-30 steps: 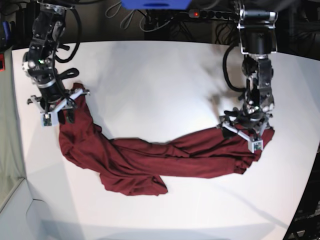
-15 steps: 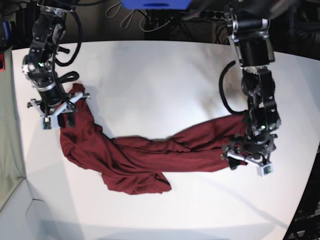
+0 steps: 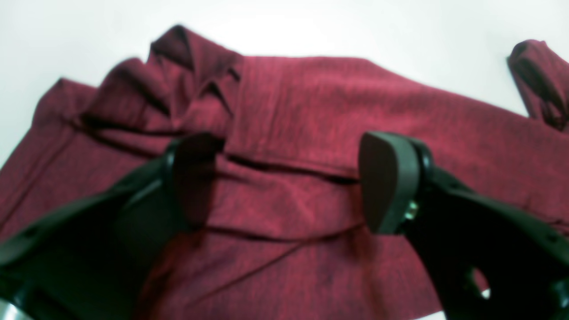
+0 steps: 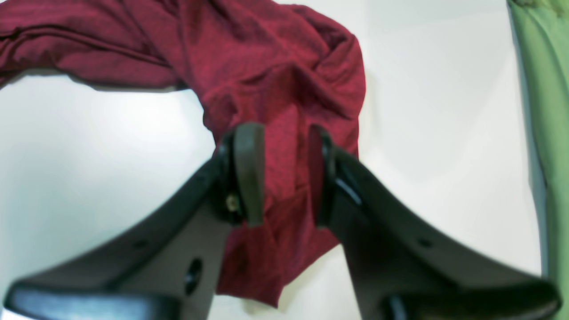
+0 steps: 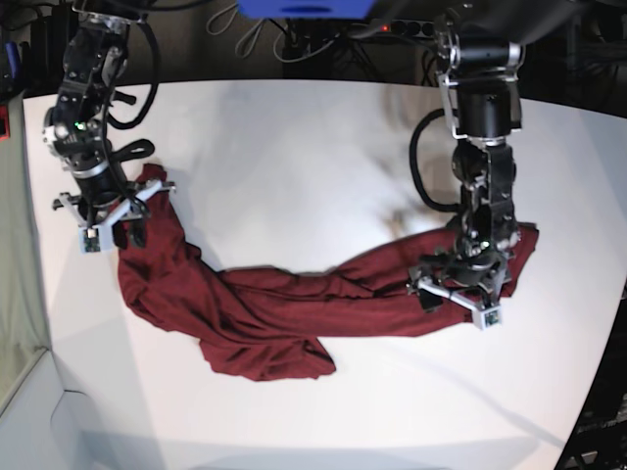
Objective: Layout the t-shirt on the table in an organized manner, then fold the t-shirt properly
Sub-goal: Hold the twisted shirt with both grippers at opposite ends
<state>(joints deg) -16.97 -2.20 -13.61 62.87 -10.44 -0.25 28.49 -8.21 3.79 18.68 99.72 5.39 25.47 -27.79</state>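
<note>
1. Spread wide, the left gripper (image 3: pixel 284 182) hangs just above the t-shirt (image 5: pixel 294 313) with nothing between its jaws; in the left wrist view a raised fold of cloth runs across, from one pad toward the other.
2. Across the table (image 5: pixel 294 147), the right gripper (image 4: pixel 280 173) has its jaws drawn in above a bunched end of the same garment, and cloth lies below the empty gap between the pads (image 4: pixel 249 173).
3. From the left gripper (image 5: pixel 458 294) the garment stretches away as a long rumpled band toward the right gripper (image 5: pixel 110 211), so its long axis runs from one gripper to the other, sagging toward the near table edge in the middle.
4. Directly beneath and just beyond the left gripper lies the flatter end of the shirt; this arm is the nearer one to that end, and a downward close would likely catch the fold between its pads.
5. A small part of the shirt lies just beyond the open jaws, toward the table's side edge.
6. Bare tabletop spreads widely on the far side of the band, giving ample room to draw the cloth out flat; on the near side there is also open surface, though less.
7. Beside the right gripper, a green surface (image 4: pixel 542 133) borders the table closely, so room that way looks tight.
</note>
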